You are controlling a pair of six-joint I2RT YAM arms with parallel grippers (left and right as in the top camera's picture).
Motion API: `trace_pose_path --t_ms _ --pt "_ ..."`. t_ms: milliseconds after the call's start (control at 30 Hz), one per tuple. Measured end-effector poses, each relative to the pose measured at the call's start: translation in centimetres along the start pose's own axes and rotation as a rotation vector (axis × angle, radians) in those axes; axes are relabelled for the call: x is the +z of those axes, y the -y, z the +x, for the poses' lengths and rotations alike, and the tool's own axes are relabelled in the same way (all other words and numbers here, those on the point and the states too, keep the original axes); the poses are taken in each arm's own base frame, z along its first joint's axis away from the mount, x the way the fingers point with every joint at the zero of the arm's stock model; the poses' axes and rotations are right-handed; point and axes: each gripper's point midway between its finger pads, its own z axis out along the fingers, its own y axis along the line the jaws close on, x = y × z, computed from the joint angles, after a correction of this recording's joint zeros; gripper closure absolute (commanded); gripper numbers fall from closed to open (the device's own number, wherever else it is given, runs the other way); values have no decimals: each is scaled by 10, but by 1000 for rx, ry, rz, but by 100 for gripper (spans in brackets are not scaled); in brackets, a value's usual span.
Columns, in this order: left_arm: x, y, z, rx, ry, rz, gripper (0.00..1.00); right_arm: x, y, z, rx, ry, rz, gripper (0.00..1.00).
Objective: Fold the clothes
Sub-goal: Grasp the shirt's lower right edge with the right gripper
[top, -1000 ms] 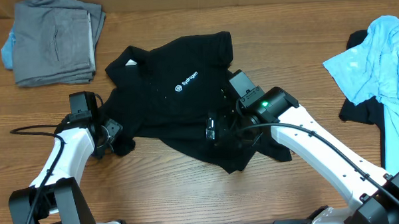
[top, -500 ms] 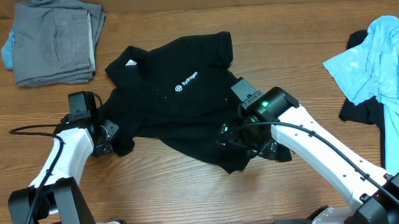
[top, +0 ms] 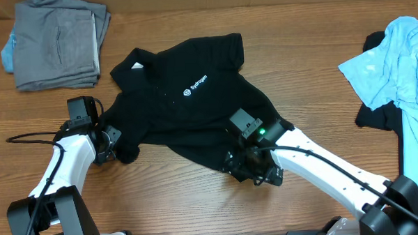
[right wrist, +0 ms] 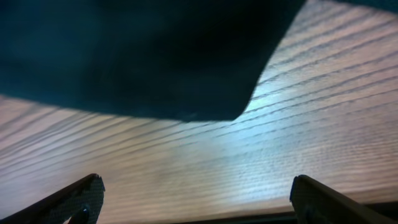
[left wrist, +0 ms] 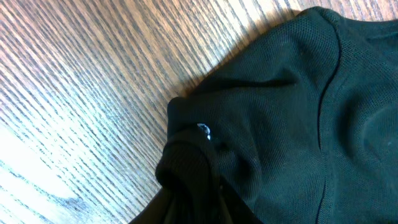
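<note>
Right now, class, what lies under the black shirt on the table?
The wooden table shows around the black shirt, so the shirt lies on the wood. Whether anything sits under its middle cannot be seen; the cloth covers it.

Folded grey garments (top: 56, 42), wooden table (top: 184, 202)

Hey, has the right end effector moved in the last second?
Yes. In the overhead view the right end effector has moved away from the white logo, toward the near edge of the table, to the black shirt's lower corner.
</note>
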Motion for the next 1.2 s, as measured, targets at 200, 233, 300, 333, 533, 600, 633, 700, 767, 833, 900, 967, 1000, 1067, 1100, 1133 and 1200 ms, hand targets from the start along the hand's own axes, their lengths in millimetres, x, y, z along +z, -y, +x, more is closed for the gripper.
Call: trace_pose_path --t_ms 200,233,300,333,533,600,633,700,767,833,900,967,1000,1067,1100,1133,1200 --pt "0 0 0 3 1 1 79 32 9 5 -6 -21 -17 7" --pt "0 0 0 3 1 1 78 33 7 4 -10 -16 -30 7" --pt "0 0 0 3 1 1 76 34 0 1 -29 -5 -60 6" --pt "0 0 0 3 1 1 73 34 -4 -1 -44 4 -77 6" --pt "0 0 0 8 1 1 83 34 -11 -5 -103 23 -106 9" --pt "0 0 0 14 0 1 81 34 -11 -5 -110 24 -106 10" --pt "0 0 0 14 -1 0 80 34 -11 -5 -114 24 -105 10" --pt "0 0 0 15 -2 -1 81 34 -11 -6 -117 27 -104 10" --pt "0 0 0 15 -2 -1 81 35 -11 -7 -119 34 -106 10" --pt "0 0 0 15 -2 -1 81 38 -11 -8 -122 40 -111 10" --pt "0 0 0 15 -2 -1 81 41 -11 -8 -123 44 -115 11" --pt "0 0 0 15 -2 -1 81 45 -9 -8 -122 47 -117 12" --pt "0 0 0 15 -2 -1 81 46 -8 -8 -122 48 -115 14" --pt "0 0 0 15 -2 -1 81 47 -7 -8 -121 50 -111 17" --pt "0 0 0 15 -2 -1 80 47 -7 -9 -121 53 -109 17" --pt "0 0 0 15 -2 -1 79 47 -6 -9 -121 56 -105 17" --pt "0 0 0 15 -2 -1 73 47 -5 -11 -120 65 -102 18"
